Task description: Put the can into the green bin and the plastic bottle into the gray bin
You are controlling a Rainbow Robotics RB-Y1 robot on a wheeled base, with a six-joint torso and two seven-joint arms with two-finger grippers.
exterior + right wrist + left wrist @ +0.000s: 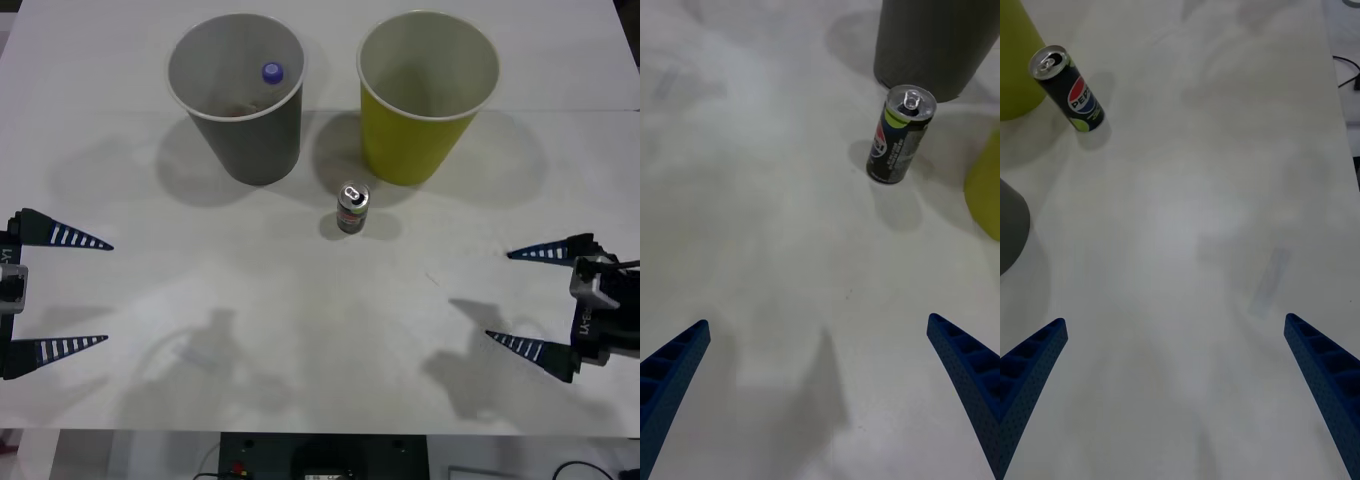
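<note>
The left claw (60,293) hangs at the left edge of the white bench (300,340), its two blue ribbed fingers spread wide, with nothing between them and nothing touched. The right claw (525,300) sits at the right edge in the same way — fingers splayed far apart, empty, clear of every object. In each wrist view the fingertips stand at the two lower corners with bare bench surface between them.

By count: two claws, two bins, one can, one bottle.

The gray bin (238,95) stands upright at the back left, and the green bin (425,95) stands upright beside it at the back right; the two are near each other but apart. Inside the gray bin lies the plastic bottle (270,75), of which the round blue-violet cap shows plainly (the body under it is dim against the bin's inner wall). The green bin's pale inside holds nothing that can be made out.

The can (352,208) stands upright on the bench just in front of the gap between the bins, somewhat closer to the green one — its silver top and pull tab face up, and its red-and-blue round logo shows on the dark side in the wrist views. It is well apart from both claws.
</note>
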